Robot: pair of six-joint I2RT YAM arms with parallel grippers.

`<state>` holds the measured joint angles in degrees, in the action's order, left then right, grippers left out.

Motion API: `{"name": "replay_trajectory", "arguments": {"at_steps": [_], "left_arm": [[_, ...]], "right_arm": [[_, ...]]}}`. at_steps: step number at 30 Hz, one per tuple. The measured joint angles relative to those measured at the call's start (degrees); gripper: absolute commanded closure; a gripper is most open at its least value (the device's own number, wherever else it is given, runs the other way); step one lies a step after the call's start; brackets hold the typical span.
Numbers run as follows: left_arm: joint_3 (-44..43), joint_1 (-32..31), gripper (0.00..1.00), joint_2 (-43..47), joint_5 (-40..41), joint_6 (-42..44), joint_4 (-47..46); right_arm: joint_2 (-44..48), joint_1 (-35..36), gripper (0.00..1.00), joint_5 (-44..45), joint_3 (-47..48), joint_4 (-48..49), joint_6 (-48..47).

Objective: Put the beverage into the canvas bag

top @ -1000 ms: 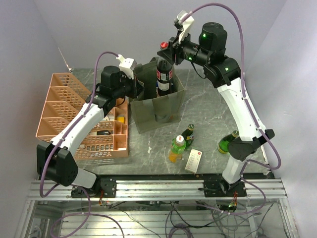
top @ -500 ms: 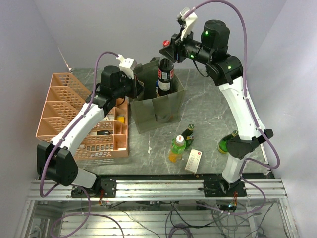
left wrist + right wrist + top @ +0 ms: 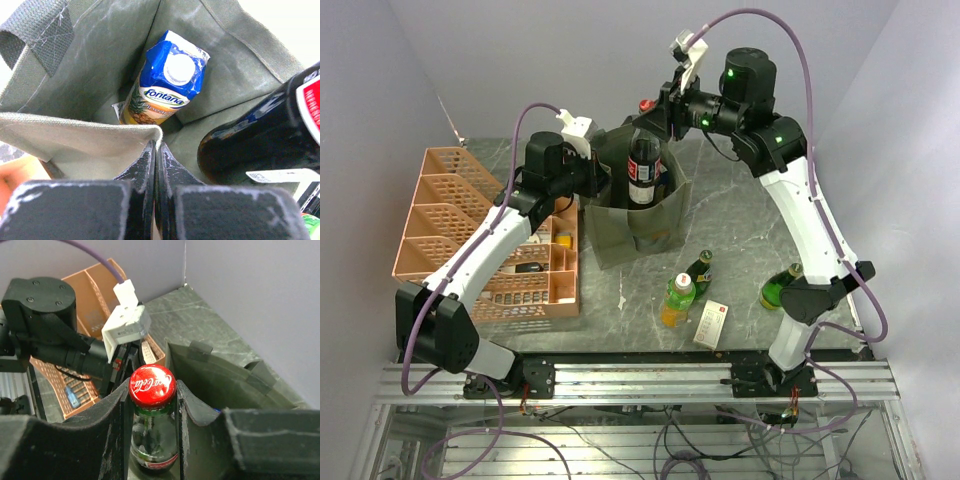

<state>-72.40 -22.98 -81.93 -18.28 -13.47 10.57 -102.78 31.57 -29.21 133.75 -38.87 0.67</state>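
The cola bottle (image 3: 643, 168) hung upright, its lower part inside the canvas bag (image 3: 630, 238) and its red cap (image 3: 152, 385) above the rim. The right fingers (image 3: 114, 432) were clamped on its neck just under the cap. The left fingers (image 3: 146, 172) were pinched shut on the bag's left rim. A juice carton (image 3: 167, 80) stood inside the bag beside the bottle. The bag sat on the counter (image 3: 740, 225), with a pink crate (image 3: 450, 200) just beside it. Loose bottles (image 3: 678, 298) and a small box (image 3: 710, 323) lay nearer the arm bases.
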Motion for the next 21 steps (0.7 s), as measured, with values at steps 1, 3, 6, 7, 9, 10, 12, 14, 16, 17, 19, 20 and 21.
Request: {"name": "replay_trajectory", "arguments": {"at_steps": [1, 3, 6, 7, 9, 10, 12, 14, 16, 17, 19, 20, 21], "left_arm": [[0.0, 0.0, 0.93, 0.0, 0.0, 0.0, 0.0], [0.0, 0.0, 0.93, 0.0, 0.0, 0.0, 0.1], [0.0, 0.0, 0.93, 0.0, 0.0, 0.0, 0.1], [0.0, 0.0, 0.93, 0.0, 0.0, 0.0, 0.1], [0.0, 0.0, 0.93, 0.0, 0.0, 0.0, 0.1], [0.0, 0.0, 0.93, 0.0, 0.0, 0.0, 0.1], [0.0, 0.0, 0.93, 0.0, 0.0, 0.0, 0.1], [0.0, 0.0, 0.93, 0.0, 0.0, 0.0, 0.1], [0.0, 0.0, 0.93, 0.0, 0.0, 0.4, 0.1], [0.0, 0.0, 0.93, 0.0, 0.0, 0.6, 0.1], [0.2, 0.0, 0.93, 0.0, -0.1, 1.1, -0.2], [0.4, 0.0, 0.93, 0.1, -0.2, 1.2, -0.4], [0.9, 0.0, 0.93, 0.2, -0.4, 1.4, -1.0]], "right_arm": [[0.3, 0.0, 1.0, -0.2, -1.4, 0.1, 0.0], [0.7, 0.0, 1.0, -0.1, -3.1, 0.5, -0.2], [2.5, 0.0, 1.0, 0.9, -8.8, 1.9, -1.6], [3.0, 0.0, 1.0, 1.6, -10.8, 2.2, -2.1], [4.0, 0.0, 1.0, 2.9, -14.1, 2.6, -3.3], [4.5, 0.0, 1.0, 3.7, -15.8, 2.6, -4.0], [5.5, 0.0, 1.0, 5.5, -19.2, 3.0, -5.5], [6.7, 0.0, 1.0, 7.3, -22.4, 3.8, -6.8], [8.5, 0.0, 1.0, 9.4, -26.1, 4.9, -8.3], [9.3, 0.0, 1.0, 10.3, -27.5, 5.3, -8.9], [11.7, 0.0, 1.0, 12.4, -31.5, 6.7, -10.2], [12.5, 0.0, 1.0, 13.4, -32.9, 7.0, -10.8], [13.6, 0.0, 1.0, 14.6, -34.6, 7.7, -11.3]]}}
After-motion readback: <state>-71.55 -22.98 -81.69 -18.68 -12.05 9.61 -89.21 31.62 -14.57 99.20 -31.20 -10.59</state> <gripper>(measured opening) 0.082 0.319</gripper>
